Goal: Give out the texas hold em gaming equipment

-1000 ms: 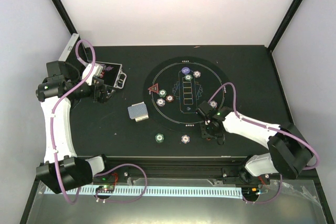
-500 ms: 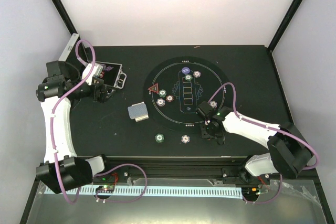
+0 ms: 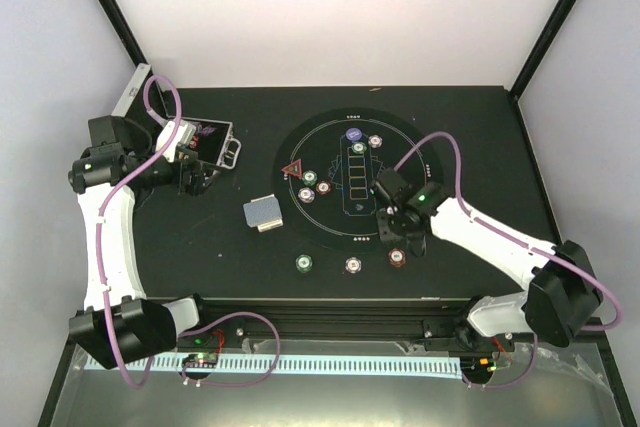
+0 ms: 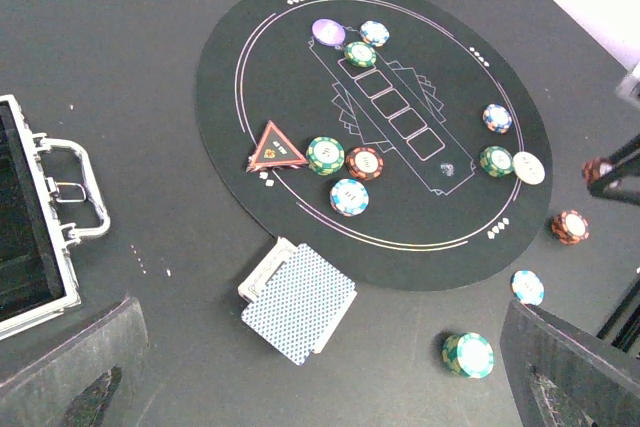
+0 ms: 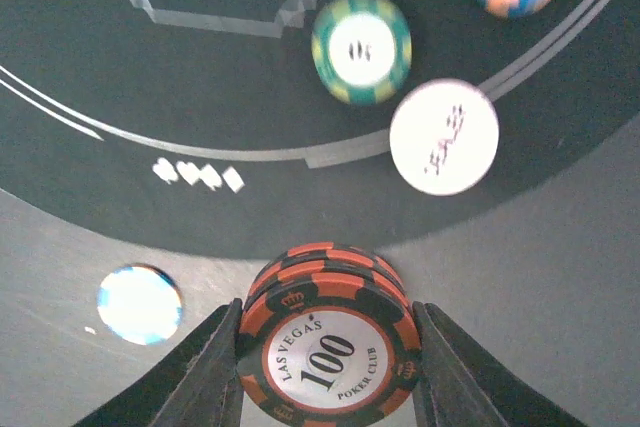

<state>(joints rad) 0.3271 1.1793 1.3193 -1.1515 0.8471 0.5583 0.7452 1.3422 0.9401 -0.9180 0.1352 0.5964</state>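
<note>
Closest in, your right gripper [image 5: 328, 315] is closed partway, its fingers [image 5: 205, 382] pressing both sides of a brown-red chip [image 5: 330, 359] marked 100, held just off the near rim of the round black mat [image 5: 120, 217]. On the bare table [image 3: 200, 247] beside it you have a second brown-red chip [image 3: 398, 258]. A blue-and-white chip [image 3: 352, 265] and a green chip [image 3: 304, 263] follow in a row toward your left. A little farther, the deck of cards [image 3: 263, 214] lies back-up just off the mat's left edge, its top cards skewed. On the mat's near right sit a white disc [image 4: 529, 168], a green-and-yellow chip [image 4: 496, 160] just beside it, and a blue-and-orange chip [image 4: 497, 118] beyond. Toward the mat's left, the red triangle marker [image 4: 276, 147] lies flat on the printed line with a cluster of three chips [image 4: 325, 155] beside it. At the far rim you see a bluish-purple disc [image 4: 328, 32] next to a pair of chips [image 4: 360, 53]. Far left, the silver case [image 3: 212, 139] stands open. Your left gripper [image 4: 320, 347] is next to its near side, spread wide with nothing between its fingers.
</note>
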